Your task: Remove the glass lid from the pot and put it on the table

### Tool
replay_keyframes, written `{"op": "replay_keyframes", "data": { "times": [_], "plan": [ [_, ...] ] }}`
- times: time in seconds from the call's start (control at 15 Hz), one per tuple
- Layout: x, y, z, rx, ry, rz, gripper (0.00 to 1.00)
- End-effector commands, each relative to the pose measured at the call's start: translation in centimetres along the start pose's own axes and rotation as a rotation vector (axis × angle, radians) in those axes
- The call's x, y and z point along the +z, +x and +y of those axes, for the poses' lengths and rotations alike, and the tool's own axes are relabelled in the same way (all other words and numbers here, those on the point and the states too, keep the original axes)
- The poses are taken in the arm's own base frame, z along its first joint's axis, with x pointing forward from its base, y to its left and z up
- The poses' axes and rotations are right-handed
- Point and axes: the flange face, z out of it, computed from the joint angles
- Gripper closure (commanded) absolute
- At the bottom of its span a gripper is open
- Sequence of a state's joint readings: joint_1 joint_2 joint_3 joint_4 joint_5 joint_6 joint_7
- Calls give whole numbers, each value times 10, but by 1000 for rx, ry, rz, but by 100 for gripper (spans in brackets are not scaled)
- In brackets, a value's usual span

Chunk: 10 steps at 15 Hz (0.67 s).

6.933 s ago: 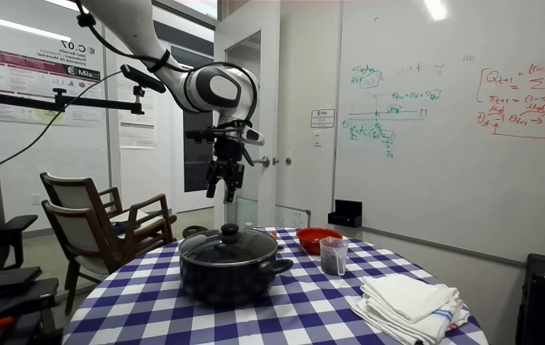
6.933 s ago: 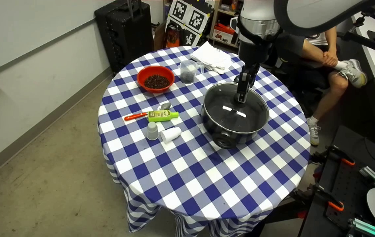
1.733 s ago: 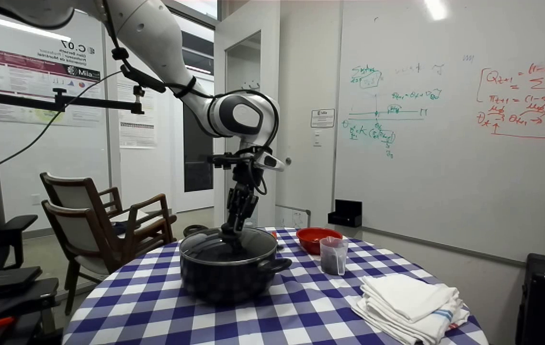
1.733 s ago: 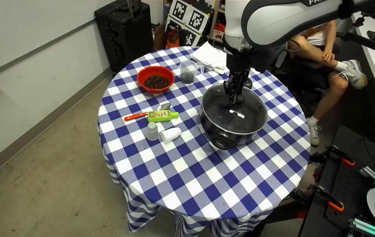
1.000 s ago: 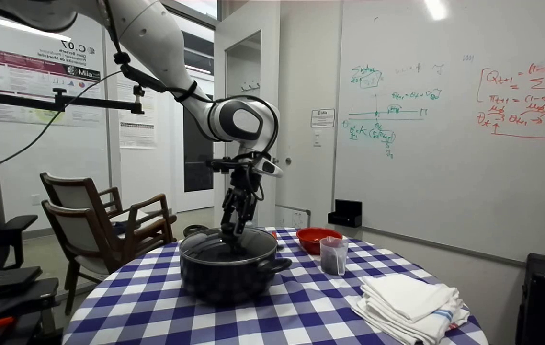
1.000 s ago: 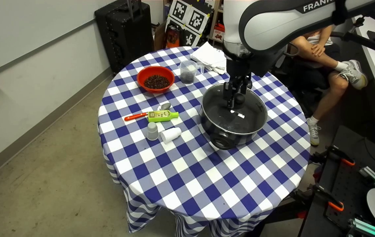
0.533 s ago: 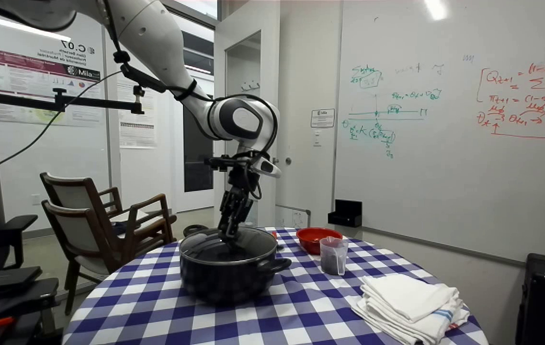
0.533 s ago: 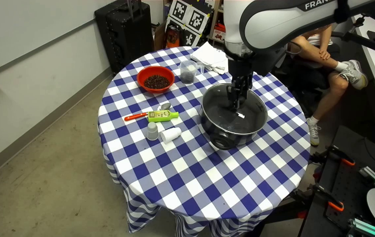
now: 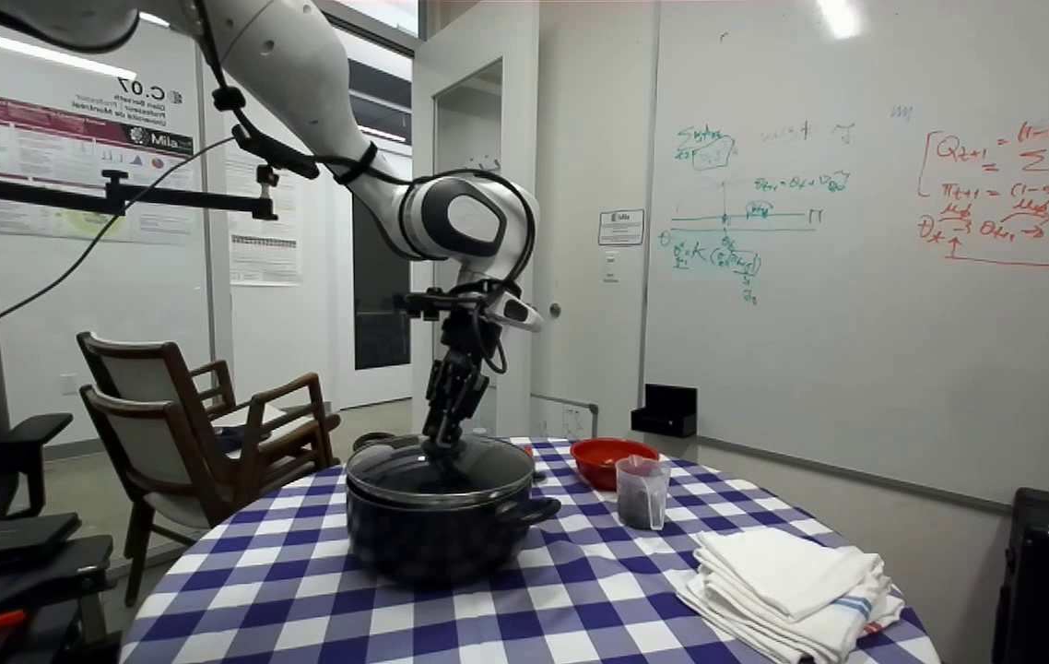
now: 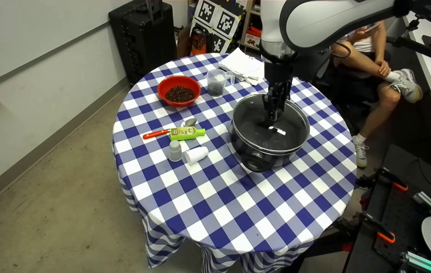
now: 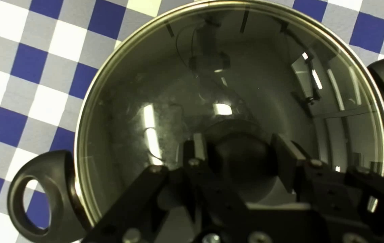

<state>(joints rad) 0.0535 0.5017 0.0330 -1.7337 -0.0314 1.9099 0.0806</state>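
The glass lid [image 11: 229,91] is held just above the pot [image 9: 437,549], nearly level, its small black knob [image 11: 244,165] pointing up; being round, it runs equally broad every way. The gripper [image 11: 241,152], over the middle of the pot, is narrowed onto the knob from both sides. The pot's long axis follows its handles [image 11: 58,192], and the checkered table [image 10: 219,212] lies beneath the pot
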Motion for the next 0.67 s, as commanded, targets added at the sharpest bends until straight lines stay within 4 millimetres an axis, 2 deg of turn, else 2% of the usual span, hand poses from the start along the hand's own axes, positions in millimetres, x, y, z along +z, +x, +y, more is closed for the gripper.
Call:
{"op": "replay_keyframes", "data": {
  "times": [0.0, 0.2, 0.33, 0.47, 0.6],
  "plan": [
    [-63, -39, 17, -57, -5, 102, 75],
    [-107, -75, 34, -49, -89, 163, 75],
    [-125, -109, 53, 6, -109, 159, 75],
    [-130, -140, 71, 58, -104, 132, 75],
    [-123, -166, 89, 115, -83, 103, 75]
  ]
}}
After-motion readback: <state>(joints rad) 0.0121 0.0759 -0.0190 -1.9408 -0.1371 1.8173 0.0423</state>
